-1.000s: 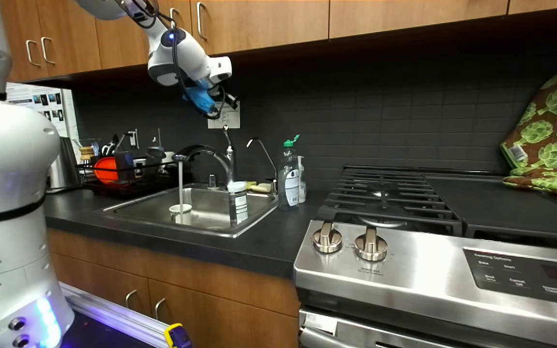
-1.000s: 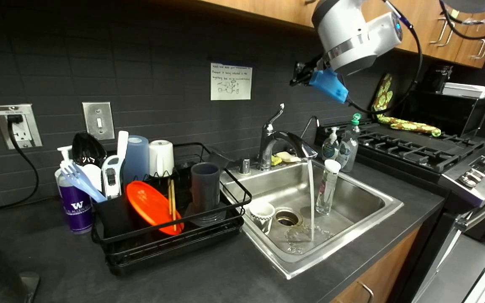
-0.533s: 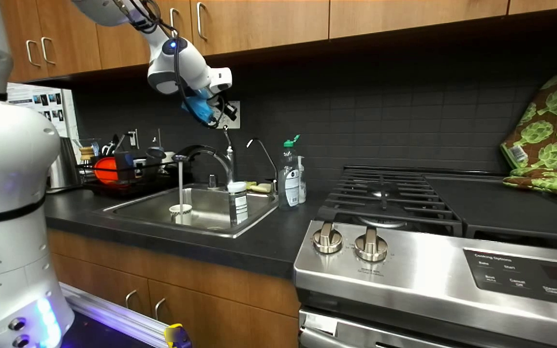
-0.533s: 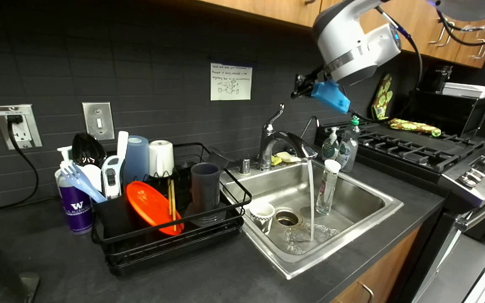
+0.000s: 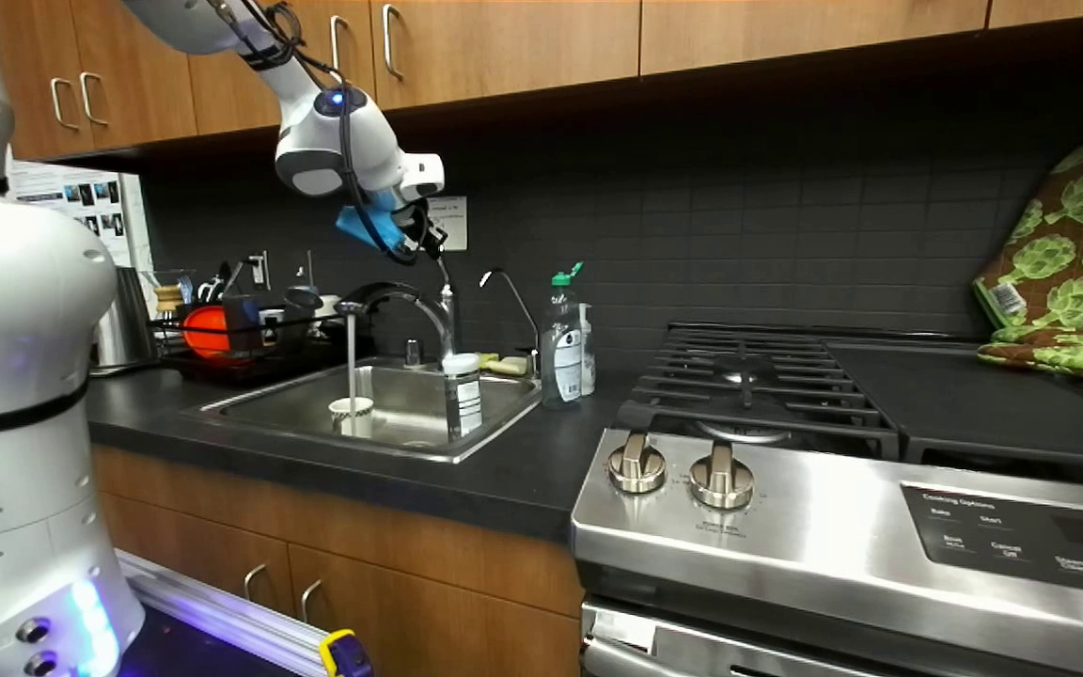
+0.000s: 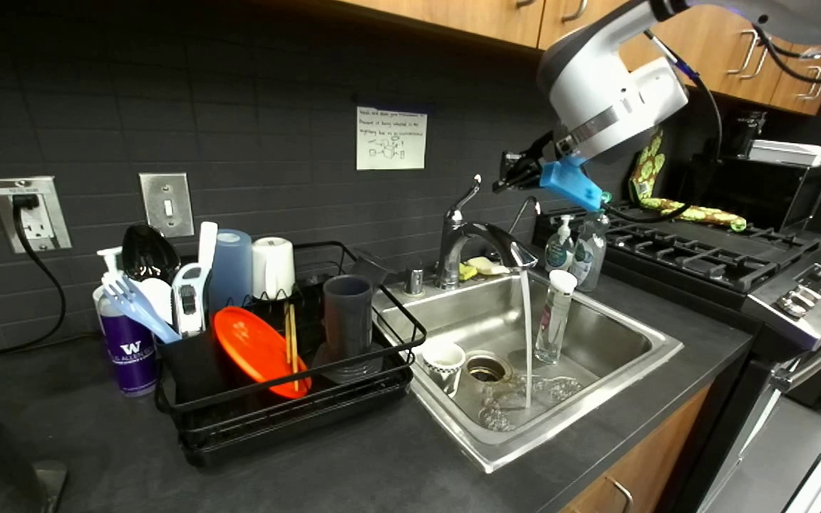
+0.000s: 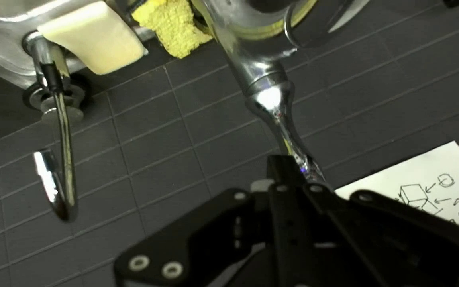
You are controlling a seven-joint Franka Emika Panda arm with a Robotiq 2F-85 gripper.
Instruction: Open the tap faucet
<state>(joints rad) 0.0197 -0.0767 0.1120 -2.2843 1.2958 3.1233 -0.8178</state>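
Note:
The tap faucet [image 6: 447, 253] is tall, silvery metal with an arched spout, and water runs from it into the sink. It also shows in an exterior view [image 5: 448, 324] and in the wrist view [image 7: 239, 44]. Its handle lever [image 6: 464, 197] points up from the top of the body. My gripper [image 6: 506, 173] hangs beside and level with the lever's tip. In the wrist view my gripper [image 7: 287, 169] looks shut, with nothing seen between the fingers, and covers the end of the lever [image 7: 279, 117]. I cannot tell whether they touch.
The sink [image 6: 656, 350] holds a white cup [image 6: 443, 363] and a clear bottle with a white cap [image 6: 555, 313]. A thin curved spout [image 7: 65, 159], soap bottles [image 6: 589, 249] and sponges [image 7: 94, 38] stand near the faucet. A dish rack [image 6: 282, 420] and upper cabinets [image 5: 504, 47] flank the space.
My gripper has moved down to the height of the lever's tip. The faucet and lever look the same, and the water runs in all frames.

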